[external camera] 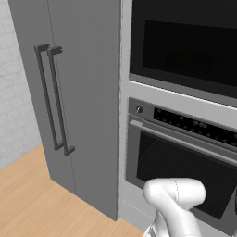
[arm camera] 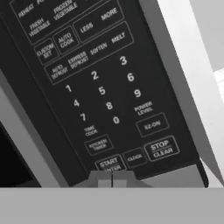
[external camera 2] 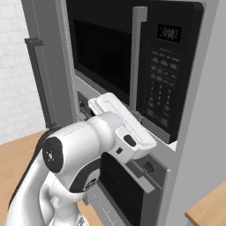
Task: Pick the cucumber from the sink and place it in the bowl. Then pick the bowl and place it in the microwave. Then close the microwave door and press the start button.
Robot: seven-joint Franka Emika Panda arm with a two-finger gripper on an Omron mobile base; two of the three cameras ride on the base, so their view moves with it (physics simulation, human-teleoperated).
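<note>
Kitchen wall unit: microwave [external camera 2: 132, 66] built in above the oven [external camera: 185, 171], door shut. Gripper [arm camera: 112, 178] with fingers pressed together sits right at the START button [arm camera: 109, 163], keypad's bottom edge. Looks like a rigid flat pad, so poke it dead centre, lightly

Microwave [external camera 2: 132, 66]: built-in, black and dark grey, set in the grey cabinet column above the oven. Microwave door [external camera: 185, 46]: shut, flush with the front; dark frame, black window, interior too dark to make out. Vertical grey handle at the window's right edge. Keypad strip [arm camera: 100, 87] on the right side: lit display at top, number keys, START key [arm camera: 108, 164] at bottom row, STOP/CLEAR to its right.
</note>
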